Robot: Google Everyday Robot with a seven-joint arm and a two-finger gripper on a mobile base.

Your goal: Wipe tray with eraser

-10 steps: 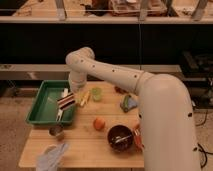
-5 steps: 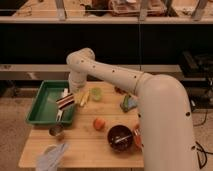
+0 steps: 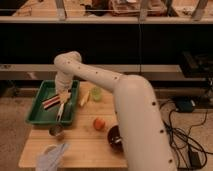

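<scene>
The green tray (image 3: 36,116) lies on the left part of the wooden table. My gripper (image 3: 62,96) reaches down over it from the long white arm and is shut on the eraser (image 3: 50,103). This dark, red and pale striped block hangs above the tray floor and sticks out to the gripper's left. A white long-handled utensil (image 3: 60,110) lies in the tray just below the gripper.
A metal cup (image 3: 56,131) stands at the tray's near edge, with a crumpled pale-blue cloth (image 3: 52,155) in front of it. A yellow item (image 3: 85,98), a green cup (image 3: 96,93), an orange fruit (image 3: 99,123) and a dark bowl (image 3: 115,138) are to the right. Shelves rise behind.
The eraser has shifted left through the air above the tray together with the gripper. Everything else on the table stays put.
</scene>
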